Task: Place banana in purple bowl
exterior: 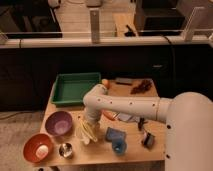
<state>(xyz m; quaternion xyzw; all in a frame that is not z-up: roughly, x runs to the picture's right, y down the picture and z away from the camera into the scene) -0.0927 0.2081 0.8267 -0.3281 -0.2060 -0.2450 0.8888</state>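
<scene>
The pale yellow-white banana (86, 132) lies on the wooden table (135, 150), just right of the purple bowl (59, 123). The bowl has a lighter violet inside and holds nothing I can see. My gripper (91, 121) comes down at the end of the white arm (130, 106) and sits right over the banana's upper end, about at table height. The gripper's tip is in view below the wrist.
A green tray (75, 88) stands at the back left. An orange-red bowl (38, 148) and a small steel cup (65, 150) sit at the front left. A blue cup (116, 140), a red-orange chili-like item (109, 115) and small dark items (147, 140) lie to the right.
</scene>
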